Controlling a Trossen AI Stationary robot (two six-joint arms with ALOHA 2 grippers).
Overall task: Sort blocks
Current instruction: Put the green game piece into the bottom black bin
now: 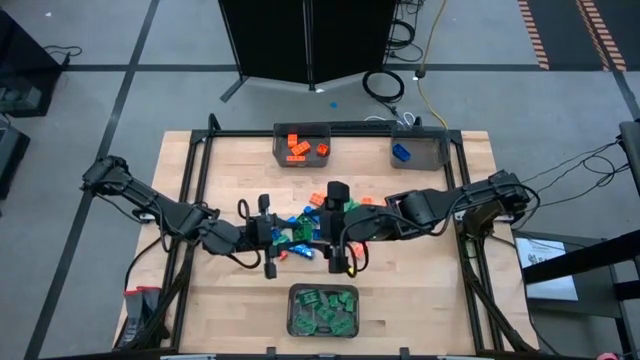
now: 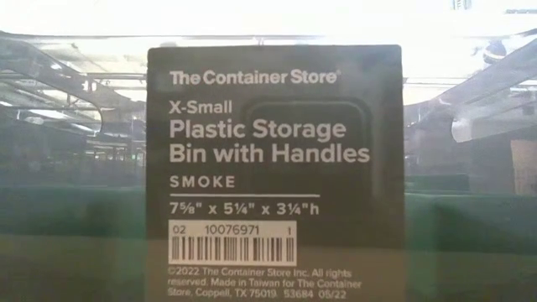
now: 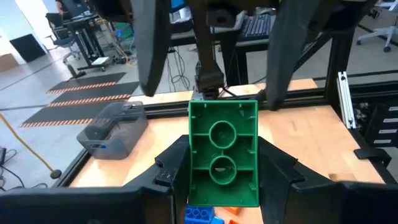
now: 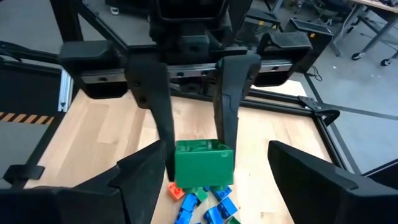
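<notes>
Bin label (image 2: 273,168) hides low view's table entirely.

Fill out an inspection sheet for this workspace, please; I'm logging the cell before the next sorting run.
Surface: wooden table, bare wood around the work area.
Job's things: mixed pile of blocks at the centre; orange blocks in the back bin; a blue block in the back right bin; green blocks in the front bin.
Clutter: a dark grey and red item, like a pair of gloves, at the front left corner.
Grippers: left gripper shut on a green block, raised above the pile; right gripper open, facing it, the green block between its fingers.
Cables: black coil and a yellow lead on the floor behind the table.
Surroundings: dark cabinet behind; low view blocked by a bin label.
</notes>
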